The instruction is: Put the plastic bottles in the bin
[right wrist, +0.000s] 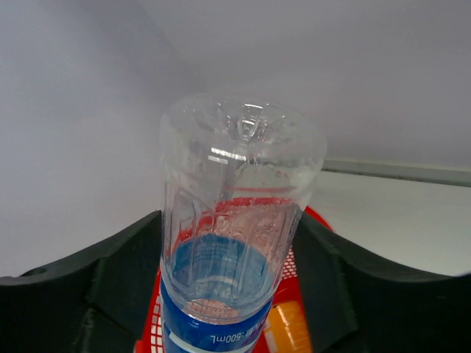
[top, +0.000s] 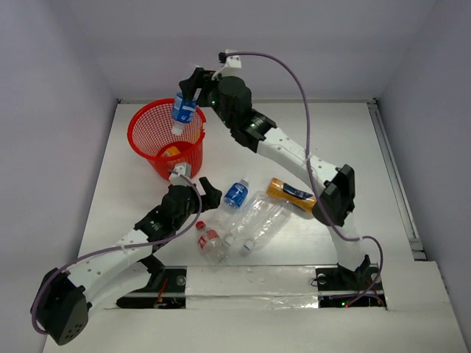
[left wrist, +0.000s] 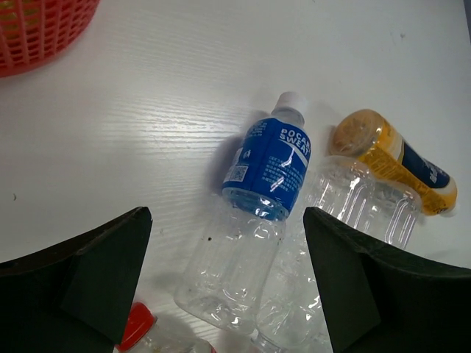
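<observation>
Clear ribbed bottle (top: 183, 110) hangs clamped in the right tool (right wrist: 229, 276) over the red lattice bin (top: 140, 118); left tool (left wrist: 227, 246) gapes wide.

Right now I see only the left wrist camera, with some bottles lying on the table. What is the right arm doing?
Observer: The right gripper holds a blue-label bottle over the red basket, cap pointing down.
Operator: Has it let go of the bottle?
Observer: No, the gripper is shut on it. I cannot tell how deep it hangs.
Operator: Is the basket empty?
Observer: No, an orange bottle lies inside it.
</observation>
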Controlling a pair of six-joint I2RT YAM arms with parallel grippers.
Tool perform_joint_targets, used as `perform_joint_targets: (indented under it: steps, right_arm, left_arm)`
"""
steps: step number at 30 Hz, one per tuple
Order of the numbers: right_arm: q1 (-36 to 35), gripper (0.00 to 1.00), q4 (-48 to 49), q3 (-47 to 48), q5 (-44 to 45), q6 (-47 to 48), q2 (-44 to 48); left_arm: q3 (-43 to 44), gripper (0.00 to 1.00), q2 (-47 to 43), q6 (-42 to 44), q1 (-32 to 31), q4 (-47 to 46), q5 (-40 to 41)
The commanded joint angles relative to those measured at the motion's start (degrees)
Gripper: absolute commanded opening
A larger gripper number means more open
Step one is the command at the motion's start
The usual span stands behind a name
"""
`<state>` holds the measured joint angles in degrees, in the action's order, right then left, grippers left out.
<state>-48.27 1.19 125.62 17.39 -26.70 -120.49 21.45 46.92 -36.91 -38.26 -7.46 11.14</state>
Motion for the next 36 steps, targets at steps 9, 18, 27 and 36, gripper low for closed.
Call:
perform_joint_targets:
  steps: [9,18,27,36]
  right_arm:
    - [-2.4,1.0,-2.2,5.3,-2.1,5.6,1.4]
    - [-2.4,0.77,9.0,-30.4,0.2,6.5,27.5]
    - [-2.4,0.79,10.4,-55.6,-1.7,1.0,43.9]
    - [-2.4,0.74,7.8,-68.8,-6.1,-2.3,59.1]
  left_arm:
    - [4.4,0.91,13.4,7.8,-2.0,-10.2,-3.3]
    - [10.5,0.94,25.3,12.5,-4.2,-11.6,-6.3]
    - [16.9,0.92,34.9,13.2,-4.7,-7.6,-0.9]
    - [20.2,0.77,41.2,13.0,-4.7,-5.4,4.8]
